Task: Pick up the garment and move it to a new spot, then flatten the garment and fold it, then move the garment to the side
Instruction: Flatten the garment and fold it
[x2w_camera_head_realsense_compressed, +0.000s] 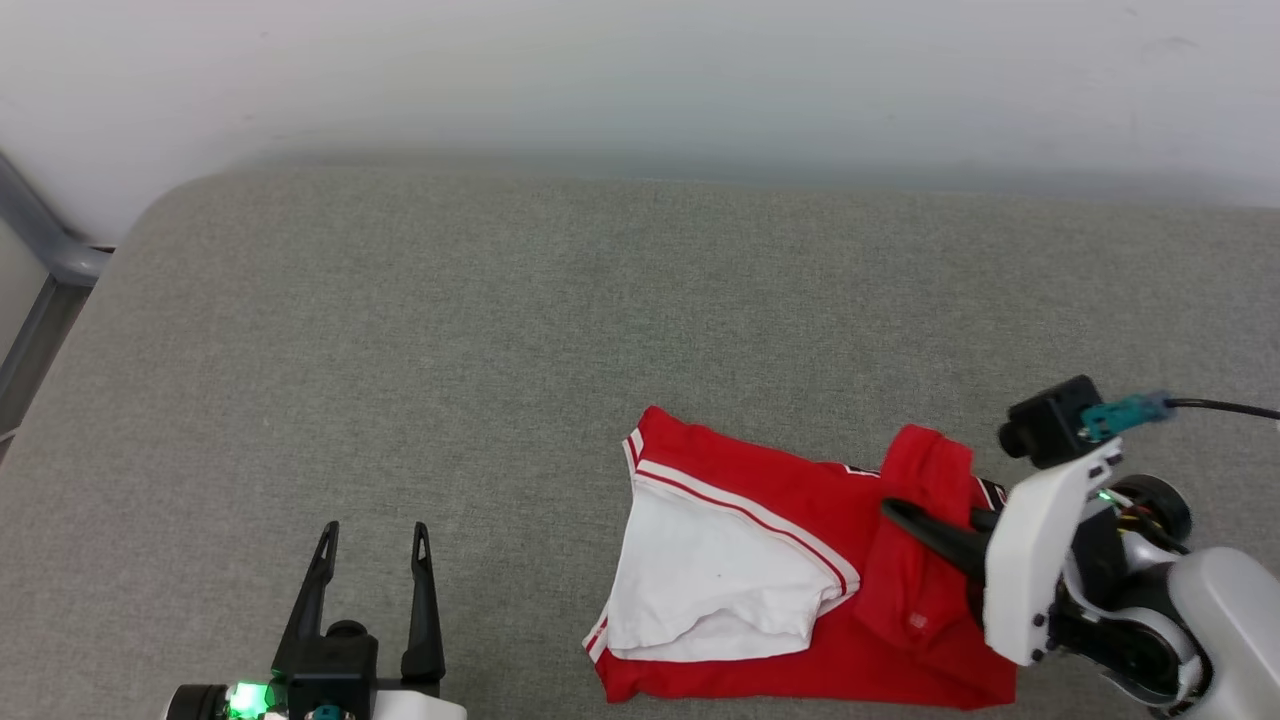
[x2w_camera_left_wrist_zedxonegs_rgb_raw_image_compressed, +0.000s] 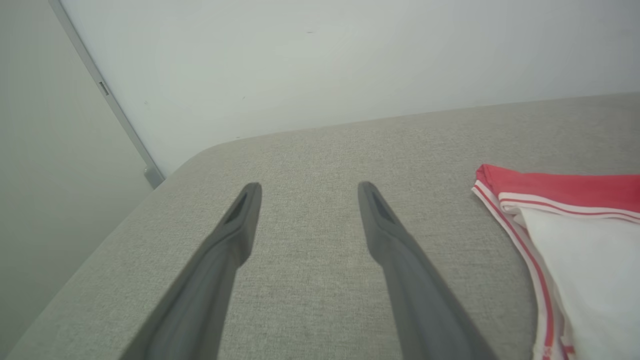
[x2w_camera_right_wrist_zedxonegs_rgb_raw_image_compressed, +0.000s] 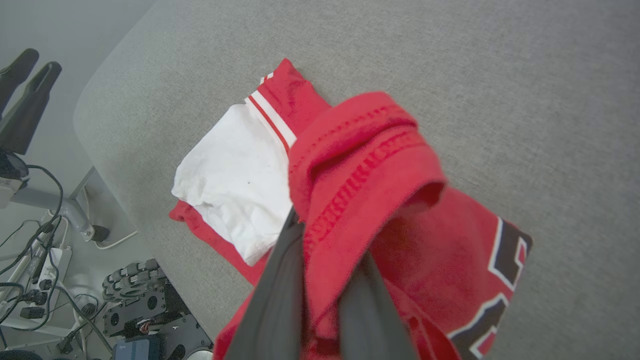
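Note:
The garment (x2w_camera_head_realsense_compressed: 760, 500) lies bunched on the grey padded table (x2w_camera_head_realsense_compressed: 450, 350) at the right front, a white sleeve with striped trim on top of the red body. My right gripper (x2w_camera_head_realsense_compressed: 900, 515) comes in from the right, shut on a raised red fold of the garment's hem. In the right wrist view the red fold (x2w_camera_right_wrist_zedxonegs_rgb_raw_image_compressed: 360, 165) drapes over my right gripper (x2w_camera_right_wrist_zedxonegs_rgb_raw_image_compressed: 330, 240) and hides the fingertips; black white-outlined lettering (x2w_camera_right_wrist_zedxonegs_rgb_raw_image_compressed: 505, 260) shows at the right. My left gripper (x2w_camera_head_realsense_compressed: 375, 535) stands open over bare table at the lower left, well apart from the garment (x2w_camera_left_wrist_zedxonegs_rgb_raw_image_compressed: 575, 250), nothing between its fingers (x2w_camera_left_wrist_zedxonegs_rgb_raw_image_compressed: 245, 215).
A white wall runs behind the table. A grey metal frame (x2w_camera_head_realsense_compressed: 40, 240) stands past the table's rounded left corner. In the right wrist view the floor below the table's front edge holds cables and a power strip (x2w_camera_right_wrist_zedxonegs_rgb_raw_image_compressed: 40, 270) and dark equipment (x2w_camera_right_wrist_zedxonegs_rgb_raw_image_compressed: 135, 300).

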